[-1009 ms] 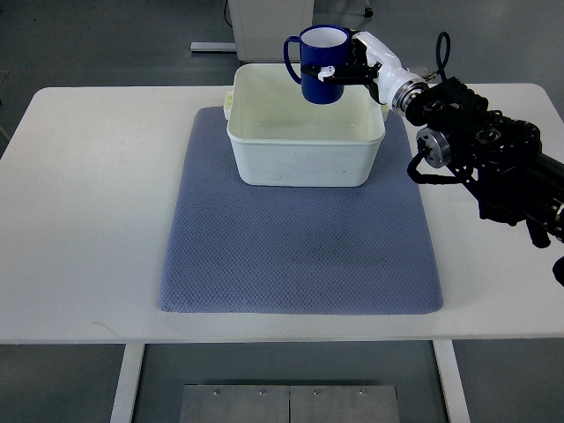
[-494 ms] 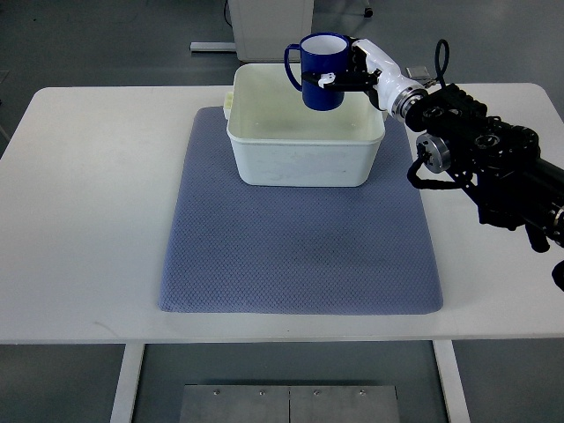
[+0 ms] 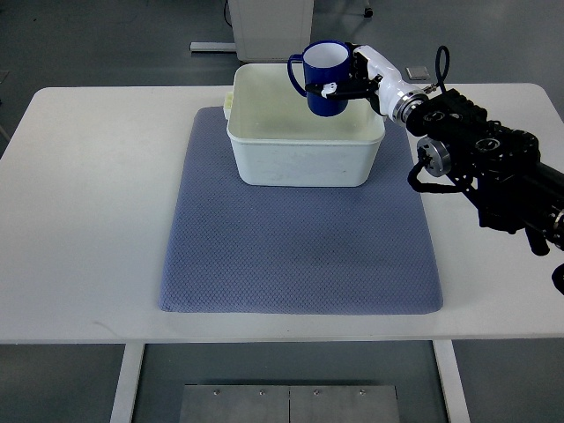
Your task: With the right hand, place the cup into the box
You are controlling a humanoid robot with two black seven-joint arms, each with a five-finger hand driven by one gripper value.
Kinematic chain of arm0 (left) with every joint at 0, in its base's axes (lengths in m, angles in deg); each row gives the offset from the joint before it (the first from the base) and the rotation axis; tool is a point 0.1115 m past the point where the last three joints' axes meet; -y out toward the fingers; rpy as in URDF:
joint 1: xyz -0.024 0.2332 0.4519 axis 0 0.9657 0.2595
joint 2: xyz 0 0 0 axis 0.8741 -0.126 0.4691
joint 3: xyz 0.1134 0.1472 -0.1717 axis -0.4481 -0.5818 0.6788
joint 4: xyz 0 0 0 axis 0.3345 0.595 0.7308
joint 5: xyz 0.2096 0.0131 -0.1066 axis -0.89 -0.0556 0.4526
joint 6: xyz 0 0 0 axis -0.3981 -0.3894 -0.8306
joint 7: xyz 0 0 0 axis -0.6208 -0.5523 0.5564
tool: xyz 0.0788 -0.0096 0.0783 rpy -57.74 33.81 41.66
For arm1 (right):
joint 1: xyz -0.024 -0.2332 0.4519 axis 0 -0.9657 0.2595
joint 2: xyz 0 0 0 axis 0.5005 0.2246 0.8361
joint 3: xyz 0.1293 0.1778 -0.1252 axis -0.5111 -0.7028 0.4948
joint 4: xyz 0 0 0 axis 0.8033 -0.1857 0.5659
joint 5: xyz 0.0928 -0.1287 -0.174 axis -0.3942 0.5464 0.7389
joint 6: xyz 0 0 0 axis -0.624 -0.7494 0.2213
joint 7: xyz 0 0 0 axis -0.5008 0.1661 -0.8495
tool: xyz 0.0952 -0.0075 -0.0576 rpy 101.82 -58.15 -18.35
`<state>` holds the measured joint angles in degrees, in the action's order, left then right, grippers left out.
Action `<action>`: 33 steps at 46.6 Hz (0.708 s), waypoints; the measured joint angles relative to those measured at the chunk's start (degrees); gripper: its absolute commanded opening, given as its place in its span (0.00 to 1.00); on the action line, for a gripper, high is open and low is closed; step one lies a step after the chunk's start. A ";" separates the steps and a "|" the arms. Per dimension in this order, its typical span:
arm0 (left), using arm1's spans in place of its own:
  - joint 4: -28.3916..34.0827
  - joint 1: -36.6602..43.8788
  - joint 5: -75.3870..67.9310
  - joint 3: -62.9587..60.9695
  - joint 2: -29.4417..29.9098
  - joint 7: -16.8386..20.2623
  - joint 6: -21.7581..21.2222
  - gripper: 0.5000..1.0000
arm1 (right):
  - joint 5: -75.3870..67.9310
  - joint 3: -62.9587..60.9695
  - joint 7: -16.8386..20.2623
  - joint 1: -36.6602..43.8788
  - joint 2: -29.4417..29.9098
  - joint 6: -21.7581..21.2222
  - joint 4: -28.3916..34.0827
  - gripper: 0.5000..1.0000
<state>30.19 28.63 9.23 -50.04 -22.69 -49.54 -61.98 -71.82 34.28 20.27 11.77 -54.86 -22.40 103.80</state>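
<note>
A dark blue cup (image 3: 323,78) with a white inside and its handle to the left hangs upright over the back right part of the white box (image 3: 304,163). My right hand (image 3: 345,79) is shut on the cup from the right side, its black fingers (image 3: 330,87) wrapped across the cup's wall. The black right arm (image 3: 489,167) comes in from the right edge. The cup's base hangs clear of the box's far inner wall; I cannot tell whether it touches the bottom. The left arm is out of view.
The box stands at the back of a blue-grey mat (image 3: 300,256) on a white table (image 3: 88,203). A small pale object (image 3: 228,103) sits against the box's left rim. A small grey item (image 3: 416,72) lies on the floor beyond the table's back edge.
The right hand has carried the cup a little lower and slightly to the right over the box. The grasp has not changed.
</note>
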 measured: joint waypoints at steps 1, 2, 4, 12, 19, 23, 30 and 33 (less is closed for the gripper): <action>0.00 0.00 0.00 0.00 0.00 0.00 0.00 1.00 | 0.00 -0.06 0.00 0.00 0.00 0.00 0.00 0.99; 0.00 0.00 0.00 0.00 0.00 0.00 0.00 1.00 | 0.00 -0.10 0.00 0.01 0.00 0.00 0.00 0.99; 0.00 0.00 0.00 0.00 0.00 0.00 0.00 1.00 | 0.00 -0.13 0.00 0.03 -0.06 0.00 0.04 0.99; 0.00 -0.01 0.00 0.00 0.00 0.00 0.00 1.00 | 0.00 -0.21 -0.15 0.17 -0.38 0.00 0.26 1.00; 0.00 0.01 0.00 0.00 0.00 0.00 0.00 1.00 | 0.00 -0.14 -0.40 0.17 -0.62 0.00 0.43 1.00; 0.00 0.00 0.00 0.00 0.00 0.00 0.00 1.00 | 0.00 -0.14 -0.53 0.17 -1.08 0.05 0.45 1.00; 0.00 0.00 0.00 0.00 0.00 0.00 0.00 1.00 | -0.04 -0.26 -0.39 0.52 -1.99 0.52 0.45 1.00; 0.00 0.02 0.00 0.00 0.00 0.00 0.00 1.00 | -0.07 -0.66 -0.24 0.78 -2.49 0.61 0.44 1.00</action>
<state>30.19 28.65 9.23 -50.04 -22.69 -49.54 -61.98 -71.89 33.63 20.03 12.55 -57.36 -21.79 104.24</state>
